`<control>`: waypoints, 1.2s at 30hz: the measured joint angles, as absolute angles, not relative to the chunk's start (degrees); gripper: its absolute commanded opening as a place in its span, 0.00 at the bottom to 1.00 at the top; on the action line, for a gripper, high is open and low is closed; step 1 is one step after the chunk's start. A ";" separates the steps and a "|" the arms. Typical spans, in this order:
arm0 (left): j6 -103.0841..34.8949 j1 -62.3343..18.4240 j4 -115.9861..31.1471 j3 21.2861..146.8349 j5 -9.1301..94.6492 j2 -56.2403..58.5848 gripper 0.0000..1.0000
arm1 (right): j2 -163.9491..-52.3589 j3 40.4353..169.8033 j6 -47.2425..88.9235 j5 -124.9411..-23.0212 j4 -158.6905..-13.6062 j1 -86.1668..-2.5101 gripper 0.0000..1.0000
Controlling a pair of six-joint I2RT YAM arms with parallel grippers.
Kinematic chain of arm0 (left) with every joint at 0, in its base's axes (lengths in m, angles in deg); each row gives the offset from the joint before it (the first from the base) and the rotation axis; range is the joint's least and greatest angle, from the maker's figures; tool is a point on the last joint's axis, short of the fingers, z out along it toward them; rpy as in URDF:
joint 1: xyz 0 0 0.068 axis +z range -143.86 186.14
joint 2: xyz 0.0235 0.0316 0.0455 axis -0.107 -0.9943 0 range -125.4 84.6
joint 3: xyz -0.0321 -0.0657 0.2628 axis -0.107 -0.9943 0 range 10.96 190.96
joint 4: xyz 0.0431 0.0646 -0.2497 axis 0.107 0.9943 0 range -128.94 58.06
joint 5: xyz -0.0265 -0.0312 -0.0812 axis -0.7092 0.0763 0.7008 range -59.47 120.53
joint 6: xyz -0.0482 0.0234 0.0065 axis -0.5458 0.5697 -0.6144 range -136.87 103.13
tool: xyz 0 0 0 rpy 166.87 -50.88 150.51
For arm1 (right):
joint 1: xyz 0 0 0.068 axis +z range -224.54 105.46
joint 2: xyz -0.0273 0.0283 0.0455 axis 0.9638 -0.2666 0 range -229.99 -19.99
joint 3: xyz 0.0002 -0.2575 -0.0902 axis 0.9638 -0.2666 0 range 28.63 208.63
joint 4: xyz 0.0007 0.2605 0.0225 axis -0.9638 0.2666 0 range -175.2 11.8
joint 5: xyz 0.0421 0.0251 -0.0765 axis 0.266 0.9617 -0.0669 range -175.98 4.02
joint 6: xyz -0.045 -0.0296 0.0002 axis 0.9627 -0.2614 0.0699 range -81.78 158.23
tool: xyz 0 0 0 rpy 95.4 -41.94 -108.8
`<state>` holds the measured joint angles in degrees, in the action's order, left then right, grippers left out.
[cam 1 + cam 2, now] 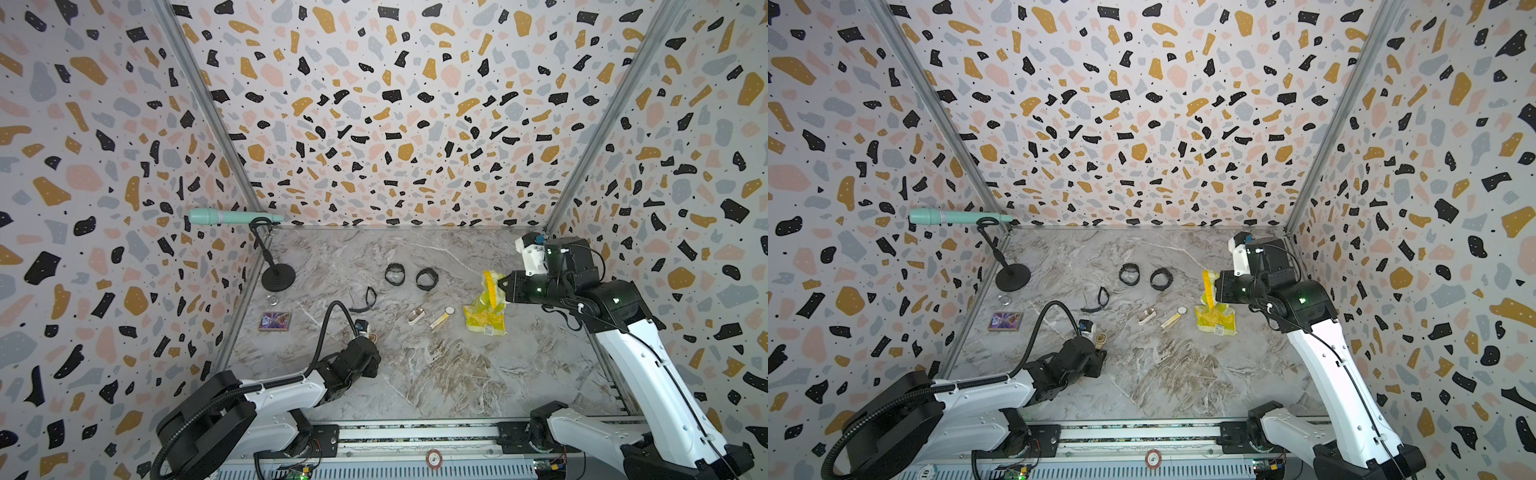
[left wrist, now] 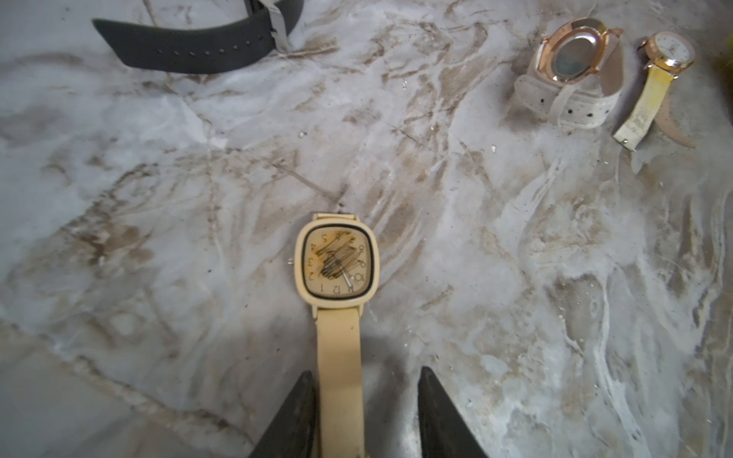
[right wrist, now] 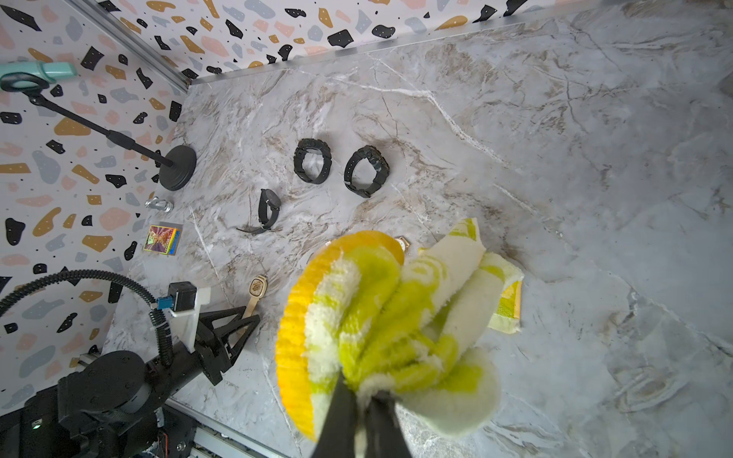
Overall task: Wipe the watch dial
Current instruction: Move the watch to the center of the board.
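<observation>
A beige watch [image 2: 336,261] with a square dial lies flat on the marble table [image 2: 515,277]. Dark scribbles cover its dial. My left gripper [image 2: 367,378] is open, its jaws on either side of the beige strap [image 2: 340,357]. One finger touches the strap and a gap shows beside the opposite finger. In the right wrist view the watch [image 3: 258,286] lies just ahead of the left fingers [image 3: 238,321]. My right gripper [image 3: 363,390] is shut on a yellow-green cloth [image 3: 396,301], lifted at the right side of the table; the cloth's lower end [image 1: 484,322] rests on the table.
Two black banded watches [image 1: 395,274] [image 1: 427,278] stand at the back. A black-strap watch [image 1: 368,299], a white-strap watch [image 1: 415,316] and a small gold watch [image 1: 446,312] lie mid-table. A microphone stand [image 1: 278,278], a metal ring [image 1: 272,298] and a card [image 1: 274,321] are at the left.
</observation>
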<state>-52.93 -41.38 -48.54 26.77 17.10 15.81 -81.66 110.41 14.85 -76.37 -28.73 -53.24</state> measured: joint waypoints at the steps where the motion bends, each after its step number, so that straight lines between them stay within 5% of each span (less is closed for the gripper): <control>1: -53.08 -41.80 -48.89 26.57 17.23 15.85 0.30 | -81.35 110.12 14.67 -76.37 -28.62 -53.24 0.00; 12: -56.21 -47.61 -49.68 24.69 17.60 17.86 0.03 | -79.15 105.03 12.71 -75.11 -28.62 -51.06 0.00; 36: -51.14 -55.90 -51.45 32.06 31.66 8.24 0.00 | -72.37 67.89 1.39 -68.46 -43.53 -38.33 0.00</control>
<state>-51.14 -55.90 -51.45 32.06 31.66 8.24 -72.37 67.89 1.39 -68.46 -43.53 -38.33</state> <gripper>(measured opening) 0.047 0.060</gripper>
